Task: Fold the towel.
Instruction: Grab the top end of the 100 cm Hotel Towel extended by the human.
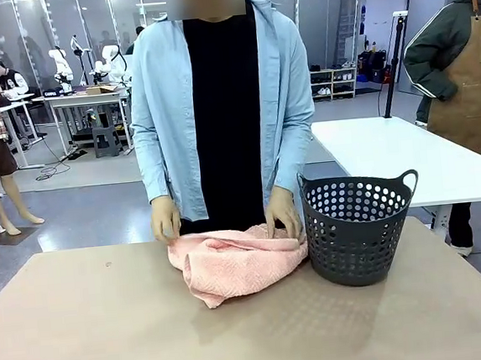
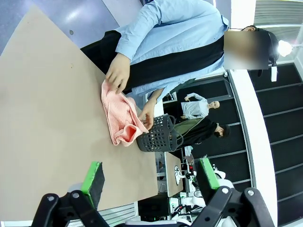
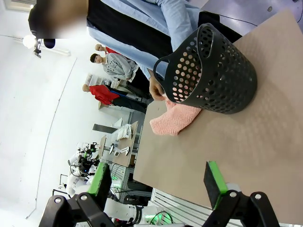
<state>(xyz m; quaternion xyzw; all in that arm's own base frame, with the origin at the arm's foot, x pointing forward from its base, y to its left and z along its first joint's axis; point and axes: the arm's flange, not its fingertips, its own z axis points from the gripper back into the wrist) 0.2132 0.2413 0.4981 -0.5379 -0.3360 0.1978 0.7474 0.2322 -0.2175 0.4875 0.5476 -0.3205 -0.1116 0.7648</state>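
Front view, clock read with 12 toward the person.

Towel (image 1: 235,265): bunched, not flat, on the table (image 1: 110,326) close to its 12 o'clock edge, about mid-width. Long axis of the heap runs roughly 9 to 3 o'clock. A rounded, doubled-over lobe points toward 7 o'clock, at the robot's side. Zigzag weave faces up. The 3 o'clock end lies against the lower wall of the basket (image 1: 359,233).

Basket: dark, perforated, upright, at 3 o'clock of the towel, handles up.

Person: stands at 12 o'clock, light blue shirt over a black top. One hand (image 1: 165,220) is on the towel's 10 o'clock corner. The other hand (image 1: 283,214) is on its 1 o'clock edge, just beside the basket rim. Both hands touch the cloth.

Left wrist view: left gripper (image 2: 149,165) has its green pads spread wide with nothing between them. It is above bare table, well apart from the towel (image 2: 117,113), which sits toward 12 o'clock of the frame with the basket (image 2: 156,135) touching it.

Right wrist view: right gripper (image 3: 157,165) also has its jaws fully apart and empty. The basket (image 3: 215,78) is at 1 o'clock of the frame. The towel (image 3: 174,120) shows from behind the basket's base, at 12 o'clock of the gripper.
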